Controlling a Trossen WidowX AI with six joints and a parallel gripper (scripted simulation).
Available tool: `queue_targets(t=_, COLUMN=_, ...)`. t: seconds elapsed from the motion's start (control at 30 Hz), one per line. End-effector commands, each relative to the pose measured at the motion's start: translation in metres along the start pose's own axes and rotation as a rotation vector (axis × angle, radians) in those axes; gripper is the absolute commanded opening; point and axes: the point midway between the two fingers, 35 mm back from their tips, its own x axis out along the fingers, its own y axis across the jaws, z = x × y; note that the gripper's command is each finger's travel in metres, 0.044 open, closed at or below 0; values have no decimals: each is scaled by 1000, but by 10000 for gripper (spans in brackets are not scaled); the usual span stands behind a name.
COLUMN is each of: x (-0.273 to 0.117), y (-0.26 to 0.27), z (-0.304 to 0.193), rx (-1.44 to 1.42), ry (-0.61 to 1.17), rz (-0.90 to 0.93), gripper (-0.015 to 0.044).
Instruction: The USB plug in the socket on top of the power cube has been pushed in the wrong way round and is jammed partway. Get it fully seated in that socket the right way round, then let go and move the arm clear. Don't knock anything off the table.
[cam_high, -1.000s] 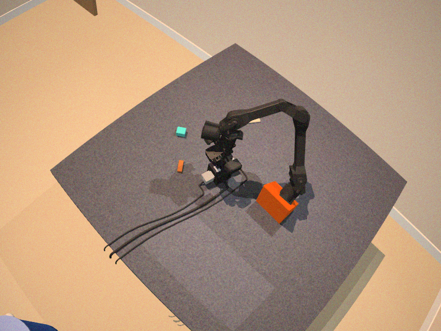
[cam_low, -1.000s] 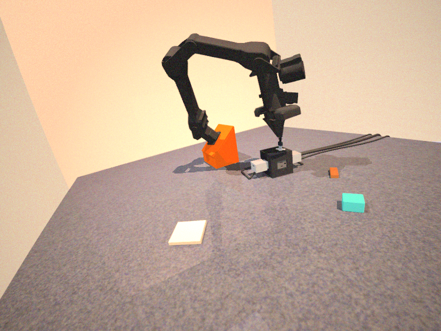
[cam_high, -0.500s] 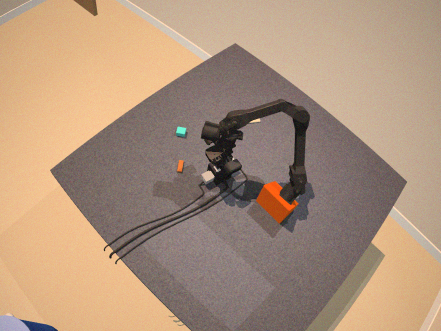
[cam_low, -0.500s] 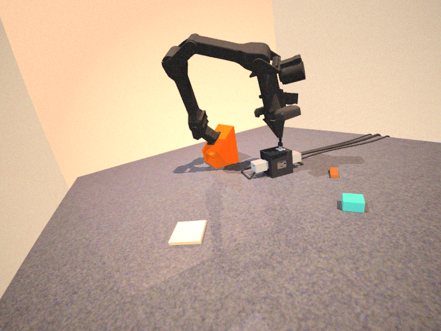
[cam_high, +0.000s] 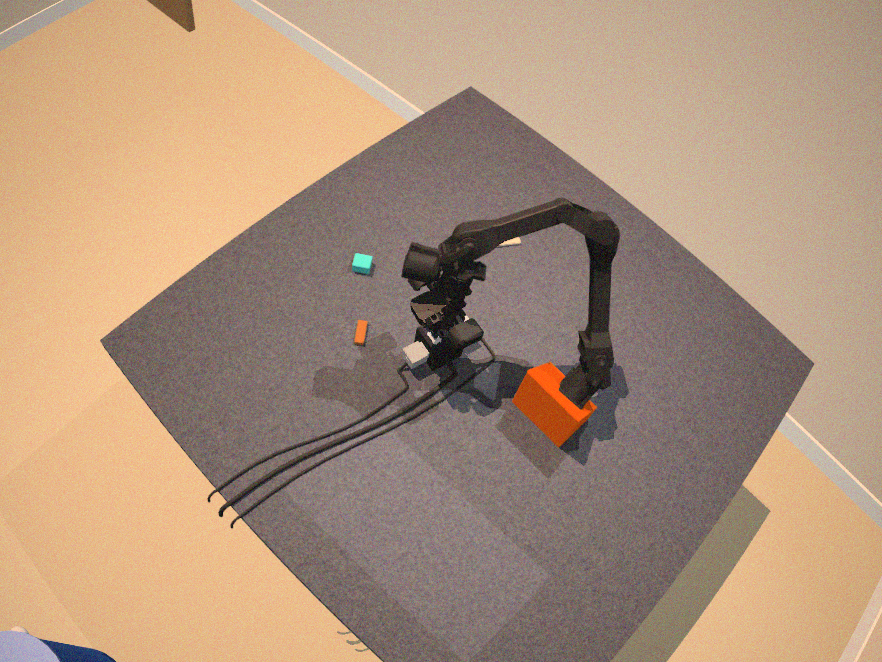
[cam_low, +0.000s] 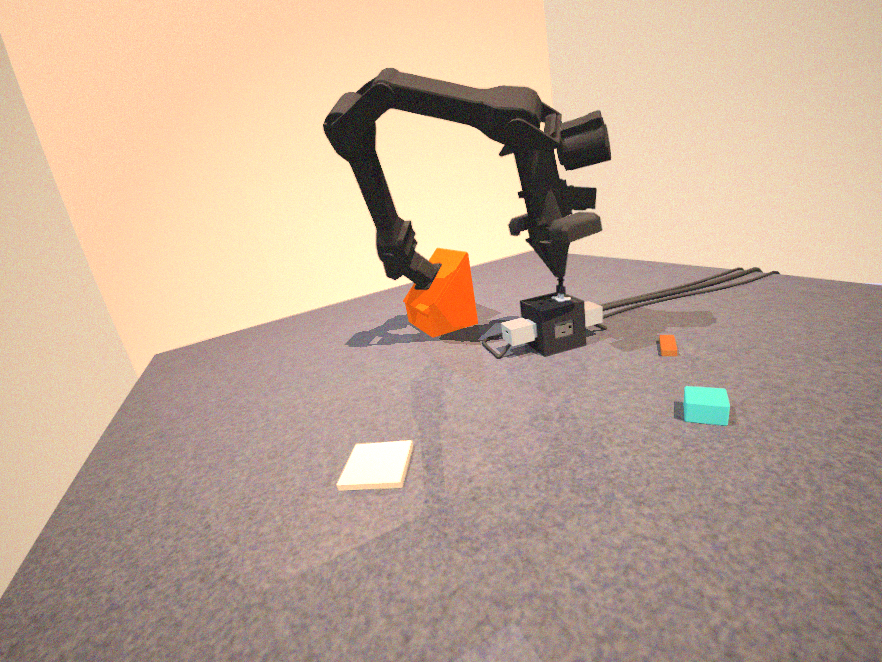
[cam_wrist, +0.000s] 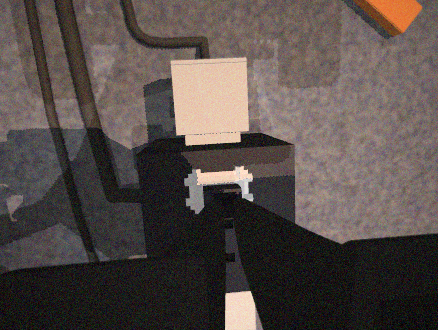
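Note:
The black power cube stands on the table, with a silver socket surround on its top. My gripper points down over that socket. It is shut on the small dark USB plug, whose body stands upright between the fingertips and the silver surround. In the wrist view the fingers hide most of the plug. How deep it sits and which way round it faces cannot be told. In the top view the arm covers the fingertips.
White adapters stick out of the cube's sides. Dark cables run to the table edge. Near the cube lie a small orange block, a teal block and a cream tile.

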Motion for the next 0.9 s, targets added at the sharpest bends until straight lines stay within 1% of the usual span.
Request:
queue_targets(t=0.0, x=1, y=0, z=0, rx=-3, ry=0, rz=0, gripper=0)
queue_targets(t=0.87, x=4, y=0, z=-1, rx=-3, ry=0, rz=0, gripper=0)
